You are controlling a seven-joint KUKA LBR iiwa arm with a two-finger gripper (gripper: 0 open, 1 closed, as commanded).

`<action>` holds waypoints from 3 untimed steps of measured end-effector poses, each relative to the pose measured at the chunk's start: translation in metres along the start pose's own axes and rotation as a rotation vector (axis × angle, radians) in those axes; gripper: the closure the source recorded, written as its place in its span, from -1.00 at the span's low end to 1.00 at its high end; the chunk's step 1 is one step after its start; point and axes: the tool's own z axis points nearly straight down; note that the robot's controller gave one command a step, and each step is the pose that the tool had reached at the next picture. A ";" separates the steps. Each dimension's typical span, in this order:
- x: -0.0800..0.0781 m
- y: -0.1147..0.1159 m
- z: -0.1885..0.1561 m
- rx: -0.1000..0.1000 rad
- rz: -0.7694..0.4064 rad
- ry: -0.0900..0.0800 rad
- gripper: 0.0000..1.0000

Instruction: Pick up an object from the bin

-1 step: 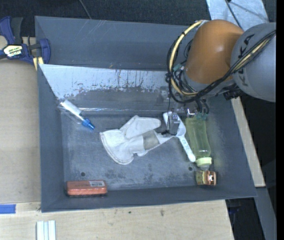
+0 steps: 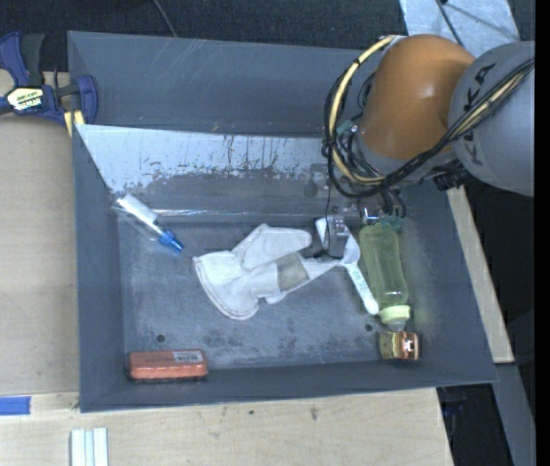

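fingers (image 2: 325,246) low on right end of white crumpled cloth (image 2: 255,270), middle of bin (image 2: 100,299). you can't tell if spread or pinching. grab thick fold, lift straight up. cloth floppy, may slip. stay off green bottle (image 2: 384,265) just beside, right.

Clear plastic tube with blue tip (image 2: 148,223) laid slantwise near left wall of bin (image 2: 207,85), blue end turned toward middle. Reddish-brown flat bar (image 2: 167,365) laid along lower edge, near lower-left corner. Pale green bottle (image 2: 384,265) laid along right wall, cap toward lower edge. Small copper-coloured piece (image 2: 400,345) set in lower-right corner, just beside cap.
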 end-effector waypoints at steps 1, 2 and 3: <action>-0.008 0.006 0.042 0.000 -0.084 -0.005 -1.00; -0.005 0.016 0.086 -0.001 -0.069 -0.001 1.00; -0.005 0.016 0.086 -0.001 -0.069 -0.001 1.00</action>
